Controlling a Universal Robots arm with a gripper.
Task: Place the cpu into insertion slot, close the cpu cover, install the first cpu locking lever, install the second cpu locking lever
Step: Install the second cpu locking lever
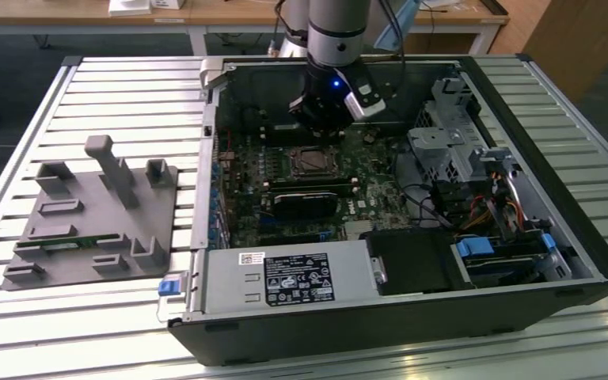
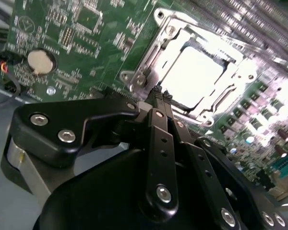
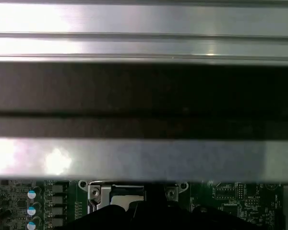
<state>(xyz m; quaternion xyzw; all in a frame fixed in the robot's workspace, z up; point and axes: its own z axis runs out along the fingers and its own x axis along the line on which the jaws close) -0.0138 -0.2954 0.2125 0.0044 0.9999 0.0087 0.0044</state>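
Fingers closed just short of the seated cpu.

You see the fingers (image 2: 159, 98) pressed together, holding nothing, their tips beside the near edge of the cpu cover (image 2: 151, 62). Just beyond them the cpu (image 2: 194, 74) lies bright in the insertion slot (image 1: 310, 161), framed by the lowered cover, green motherboard (image 2: 81, 28) all around.

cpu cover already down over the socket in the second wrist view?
Yes: in the second wrist view the cpu cover lies flat around the cpu, with the tool at its edge.
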